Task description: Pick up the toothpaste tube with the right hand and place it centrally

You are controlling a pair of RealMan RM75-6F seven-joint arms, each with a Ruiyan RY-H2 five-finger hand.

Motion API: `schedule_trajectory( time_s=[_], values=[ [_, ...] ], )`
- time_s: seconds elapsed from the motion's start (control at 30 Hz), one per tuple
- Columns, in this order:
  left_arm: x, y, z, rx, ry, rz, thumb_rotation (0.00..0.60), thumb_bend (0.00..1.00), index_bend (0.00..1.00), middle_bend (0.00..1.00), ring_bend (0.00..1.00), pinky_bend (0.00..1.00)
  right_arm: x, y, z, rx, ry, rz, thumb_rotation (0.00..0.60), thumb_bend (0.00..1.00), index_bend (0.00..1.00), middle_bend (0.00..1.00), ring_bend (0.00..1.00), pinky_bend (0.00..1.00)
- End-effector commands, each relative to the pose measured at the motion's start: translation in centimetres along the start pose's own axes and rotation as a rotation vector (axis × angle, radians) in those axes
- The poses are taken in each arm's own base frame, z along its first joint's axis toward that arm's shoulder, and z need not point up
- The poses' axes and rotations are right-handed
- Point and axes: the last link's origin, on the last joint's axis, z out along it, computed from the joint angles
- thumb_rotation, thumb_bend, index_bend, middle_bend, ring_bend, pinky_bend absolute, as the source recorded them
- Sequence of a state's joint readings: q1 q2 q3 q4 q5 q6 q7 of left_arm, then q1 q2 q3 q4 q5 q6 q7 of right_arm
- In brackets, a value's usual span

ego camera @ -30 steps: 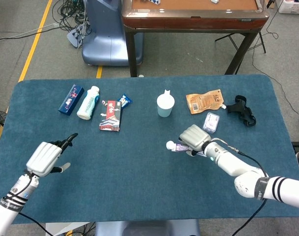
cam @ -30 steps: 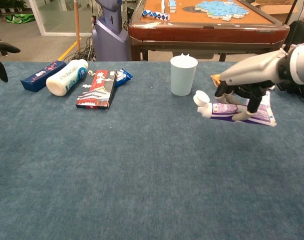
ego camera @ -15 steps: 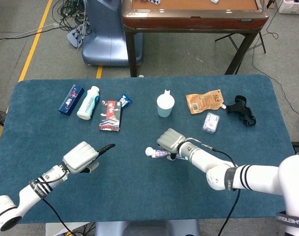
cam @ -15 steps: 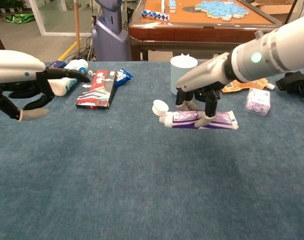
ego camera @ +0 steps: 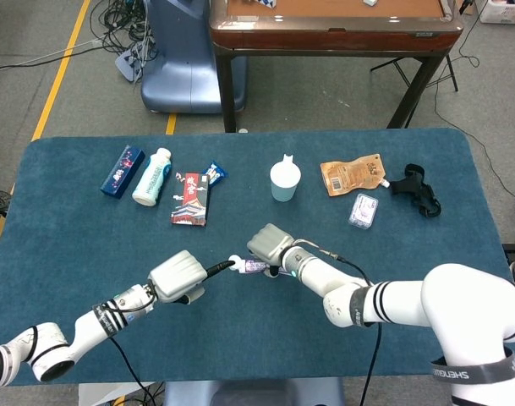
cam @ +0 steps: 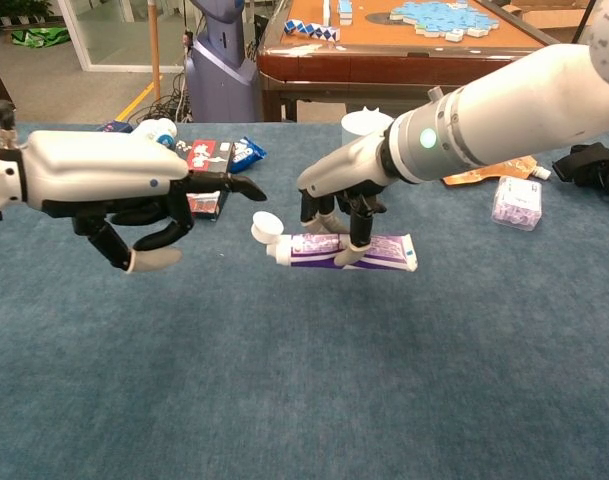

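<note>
A white and purple toothpaste tube (cam: 339, 250) with a white cap hangs above the blue table (cam: 384, 380), near its middle. My right hand (cam: 340, 195) grips the tube from above; in the head view the right hand (ego camera: 269, 244) covers most of the tube (ego camera: 244, 266). My left hand (cam: 134, 190) hovers just left of the tube's cap, empty, with one finger stretched toward the cap and the others curled. From the head camera the left hand (ego camera: 181, 276) nearly meets the cap.
Along the far side lie a blue box (ego camera: 123, 170), a white bottle (ego camera: 152, 176), a red packet (ego camera: 191, 200), a white cup (ego camera: 284, 179), an orange pouch (ego camera: 351, 174), a small clear pack (ego camera: 364, 211) and a black strap (ego camera: 416, 190).
My right hand has carried the tube leftward toward the table's middle. My left hand has moved right and now hangs close to the tube's cap.
</note>
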State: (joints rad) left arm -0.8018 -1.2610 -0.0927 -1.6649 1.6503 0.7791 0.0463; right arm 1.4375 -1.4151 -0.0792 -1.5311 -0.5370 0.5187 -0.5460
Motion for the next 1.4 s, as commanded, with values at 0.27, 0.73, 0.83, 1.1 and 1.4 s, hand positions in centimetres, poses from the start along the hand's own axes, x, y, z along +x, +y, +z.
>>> schedule_trajectory(
  time_s=[0.27,0.73,0.83,1.1,1.4],
  values=[
    [-1.5,-0.9,1.1,0.039,-0.042,-0.005,0.600,0.43,0.02,0.75,0.83,0.86,0.0,0.2,-0.1,0.002,0.018,0.026,0.600,0.92,0.99,0.88,0.80,0.65],
    [-2.4,-1.9,0.1,0.092,-0.056,-0.032,0.600,0.43,0.02,0.75,0.82,0.86,0.3,0.8,-0.4,0.003,0.076,0.085,0.600,0.92,1.00,0.89,0.81,0.66],
    [-2.4,-1.7,0.3,0.089,-0.047,-0.040,0.600,0.43,0.02,0.75,0.82,0.86,0.5,0.5,-0.4,0.011,0.091,0.093,0.600,0.92,1.00,0.89,0.81,0.66],
    [-2.3,-2.3,-0.7,0.137,0.002,-0.080,0.600,0.43,0.02,0.74,0.79,0.85,0.0,0.8,-0.7,0.008,0.110,0.147,0.600,0.92,1.00,0.89,0.81,0.66],
    [-1.2,-5.5,-5.1,0.351,0.207,-0.542,0.516,0.27,0.00,0.37,0.38,0.67,-0.8,1.4,-2.0,0.028,0.165,0.266,0.600,0.92,1.00,0.89,0.81,0.67]
  ],
)
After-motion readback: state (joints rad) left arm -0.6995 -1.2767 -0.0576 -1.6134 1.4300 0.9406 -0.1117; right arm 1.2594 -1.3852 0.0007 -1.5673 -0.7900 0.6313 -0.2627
